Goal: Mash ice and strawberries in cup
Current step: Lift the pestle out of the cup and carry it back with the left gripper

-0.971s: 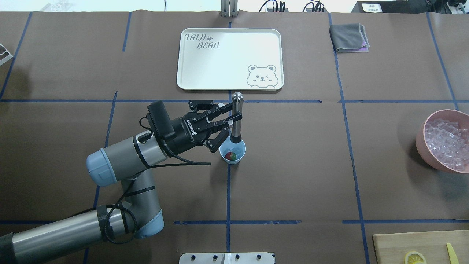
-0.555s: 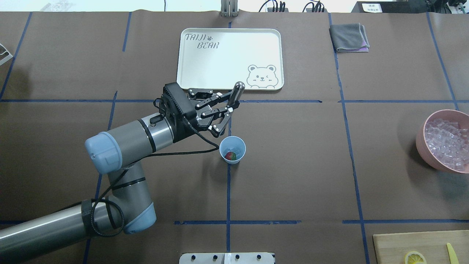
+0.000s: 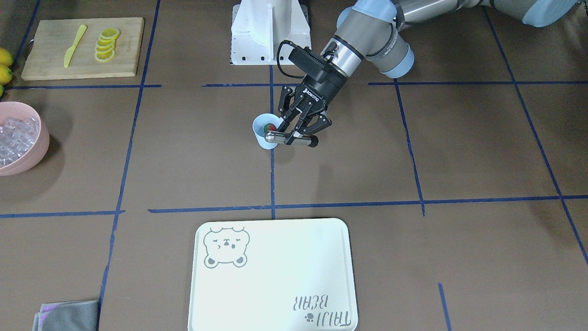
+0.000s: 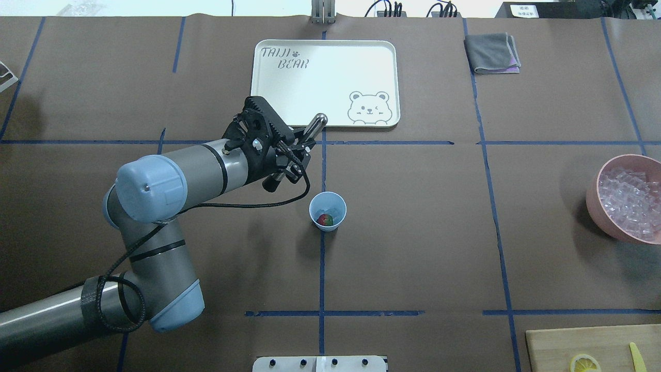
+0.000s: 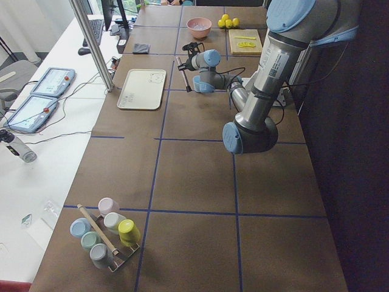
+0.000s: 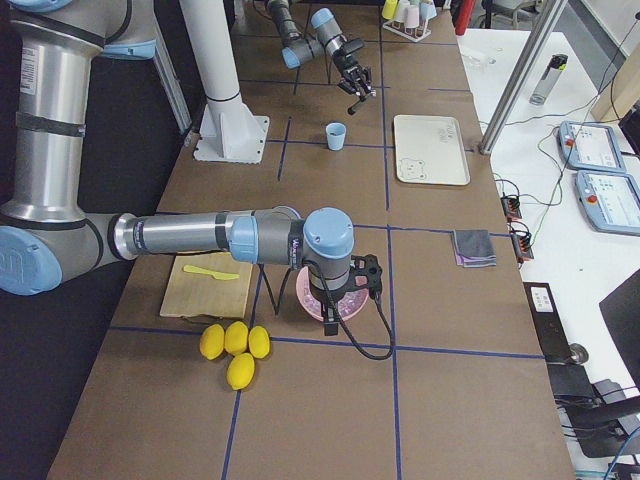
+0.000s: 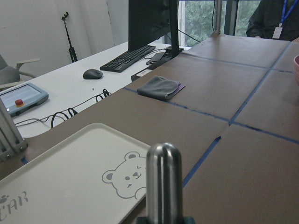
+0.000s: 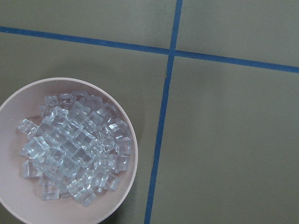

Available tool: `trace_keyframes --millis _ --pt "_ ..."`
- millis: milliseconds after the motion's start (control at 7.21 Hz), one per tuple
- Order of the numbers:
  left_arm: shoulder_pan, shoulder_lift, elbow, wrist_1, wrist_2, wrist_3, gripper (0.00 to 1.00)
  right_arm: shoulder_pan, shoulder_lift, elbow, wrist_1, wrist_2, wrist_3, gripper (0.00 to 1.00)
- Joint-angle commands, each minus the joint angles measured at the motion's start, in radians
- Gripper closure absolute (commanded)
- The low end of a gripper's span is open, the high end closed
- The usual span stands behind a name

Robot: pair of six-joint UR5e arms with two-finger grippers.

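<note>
The pale blue cup [image 4: 327,211] stands mid-table with the red strawberry [image 4: 324,219] inside; ice in it is hard to make out. From the front, the cup [image 3: 263,138] and strawberry [image 3: 271,127] sit just behind my left gripper [image 3: 294,137]. My left gripper [image 4: 292,155] is shut on a steel muddler [image 4: 314,126], held slanted and clear of the cup, up and to its left. The muddler's rounded top [image 7: 164,177] shows at the bottom centre of the left wrist view. Ice [image 8: 74,149] fills the pink bowl [image 8: 134,154] below my right gripper [image 6: 365,275]; I cannot tell its state.
A white bear tray [image 4: 325,46] lies behind the cup. A grey cloth [image 4: 491,52] sits at the back right. The pink bowl [image 4: 594,199] is at the right edge, beside a cutting board [image 3: 128,46] with lemon slices [image 3: 105,43] and a yellow knife [image 3: 73,46].
My left gripper carried the muddler, already out of the cup, back and left toward the tray, and tipped it from upright to slanted. The cup stayed put.
</note>
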Motion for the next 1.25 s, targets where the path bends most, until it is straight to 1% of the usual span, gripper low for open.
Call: trace_keyframes --millis 0,139,277,416,555,694,832,1110 --pt "-0.012 -0.001 -0.086 0.306 -0.03 0.01 1.0 0.001 0.0 0.0 0.0 0.0 0.0 0.0" --pt "-0.024 -0.001 -0.109 0.443 -0.057 0.013 1.0 -0.001 0.0 -0.002 0.0 0.0 0.0 0.0" --pt "-0.093 -0.002 -0.113 0.578 -0.182 0.039 1.0 0.001 0.0 -0.002 -0.001 0.0 0.0 0.0" --pt "-0.182 0.003 -0.113 0.675 -0.307 0.168 1.0 -0.002 -0.002 -0.005 -0.001 0.0 0.0 0.0" --pt "-0.249 0.003 -0.113 0.784 -0.384 0.2 1.0 -0.002 0.0 -0.003 -0.001 0.0 0.0 0.0" --pt "-0.299 0.003 -0.123 0.904 -0.418 0.2 1.0 -0.002 0.0 -0.003 0.0 0.0 0.0 0.0" --pt "-0.349 0.004 -0.142 0.985 -0.424 0.196 1.0 -0.002 0.0 -0.003 0.0 0.0 0.0 0.0" --pt "-0.498 0.112 -0.137 1.002 -0.565 0.12 0.98 -0.002 -0.002 -0.003 0.0 0.0 0.0 0.0"
